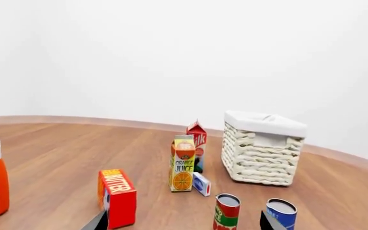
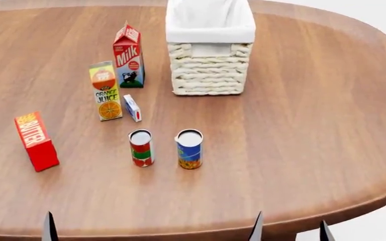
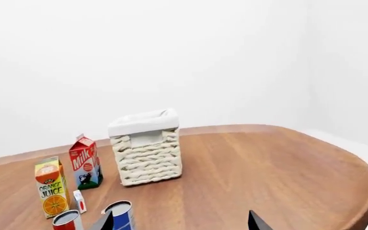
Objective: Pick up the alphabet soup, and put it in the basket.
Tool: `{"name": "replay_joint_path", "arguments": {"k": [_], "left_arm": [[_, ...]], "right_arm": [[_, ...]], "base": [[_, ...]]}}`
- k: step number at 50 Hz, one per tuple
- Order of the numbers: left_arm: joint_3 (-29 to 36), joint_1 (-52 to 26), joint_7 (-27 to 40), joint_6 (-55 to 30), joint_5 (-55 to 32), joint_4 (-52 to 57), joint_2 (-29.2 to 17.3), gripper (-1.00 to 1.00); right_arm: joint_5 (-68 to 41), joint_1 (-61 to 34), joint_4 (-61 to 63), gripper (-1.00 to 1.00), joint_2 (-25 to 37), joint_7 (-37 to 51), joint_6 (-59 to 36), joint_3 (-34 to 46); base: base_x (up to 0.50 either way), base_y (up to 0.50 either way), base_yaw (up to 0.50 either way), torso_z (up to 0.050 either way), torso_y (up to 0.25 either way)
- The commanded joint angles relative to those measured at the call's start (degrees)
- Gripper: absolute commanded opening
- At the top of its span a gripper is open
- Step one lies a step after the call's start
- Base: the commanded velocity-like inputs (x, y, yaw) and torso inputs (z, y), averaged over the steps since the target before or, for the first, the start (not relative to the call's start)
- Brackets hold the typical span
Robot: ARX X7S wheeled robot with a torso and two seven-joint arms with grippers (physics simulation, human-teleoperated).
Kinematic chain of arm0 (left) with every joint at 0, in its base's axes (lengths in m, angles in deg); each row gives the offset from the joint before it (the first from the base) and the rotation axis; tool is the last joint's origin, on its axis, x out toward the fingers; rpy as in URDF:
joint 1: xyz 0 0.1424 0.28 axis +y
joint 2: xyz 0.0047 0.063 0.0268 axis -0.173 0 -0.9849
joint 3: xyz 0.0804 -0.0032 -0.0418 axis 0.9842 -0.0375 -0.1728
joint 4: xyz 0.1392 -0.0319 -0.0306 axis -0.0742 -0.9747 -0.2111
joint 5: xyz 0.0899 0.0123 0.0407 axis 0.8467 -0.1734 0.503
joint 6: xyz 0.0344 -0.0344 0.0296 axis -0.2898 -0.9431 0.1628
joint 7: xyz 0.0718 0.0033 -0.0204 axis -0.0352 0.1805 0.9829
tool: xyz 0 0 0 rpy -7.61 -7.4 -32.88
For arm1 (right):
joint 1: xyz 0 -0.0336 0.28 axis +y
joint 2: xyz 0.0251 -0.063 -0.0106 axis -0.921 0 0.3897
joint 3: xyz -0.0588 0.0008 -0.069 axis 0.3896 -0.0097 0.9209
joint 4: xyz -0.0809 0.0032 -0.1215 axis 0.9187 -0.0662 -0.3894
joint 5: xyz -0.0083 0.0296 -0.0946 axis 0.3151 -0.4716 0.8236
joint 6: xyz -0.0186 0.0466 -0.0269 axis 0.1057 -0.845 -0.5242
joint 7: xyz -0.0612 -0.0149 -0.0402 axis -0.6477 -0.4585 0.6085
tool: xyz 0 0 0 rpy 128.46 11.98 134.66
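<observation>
A wide wooden tabletop [image 2: 313,125] against blank white walls, groceries set out, nothing yet picked up.

The basket [image 2: 210,50] stands at the far side; nearer are milk [image 2: 128,55], juice [image 2: 105,90], butter [image 2: 36,140] and two cans. The soup [image 2: 140,147] is probably the blue one, though its label is unreadable. Both claws, left [image 2: 15,228] and right [image 2: 290,228], hang released at the near edge. Best descend squarely, clear of the red can beside it.

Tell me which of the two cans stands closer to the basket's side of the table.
The blue can; it stands below the basket, while the red can stands farther left, below the cartons.
</observation>
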Motion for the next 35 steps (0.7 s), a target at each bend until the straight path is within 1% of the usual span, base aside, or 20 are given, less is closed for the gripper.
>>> {"name": "replay_joint_path", "arguments": {"k": [1,10,35], "left_arm": [[0.4,0.0,0.5,0.5,-0.2,0.0,-0.4,1.00],[0.7,0.0,0.8,1.0,-0.4,0.0,-0.7,1.00],[1.5,0.1,1.8,1.7,-0.8,0.2,-1.4,1.00]], "right_arm": [[0.4,0.2,-0.4,1.00,0.3,0.0,1.8,0.7],[-0.5,0.3,-0.4,1.00,0.7,-0.2,2.1,1.0],[-0.2,0.7,-0.2,1.00,1.5,0.1,3.9,2.3]], "base": [[0.10,-0.02,0.00,0.000,0.000],[0.16,-0.04,0.00,0.000,0.000],[0.23,-0.09,0.00,0.000,0.000]]}}
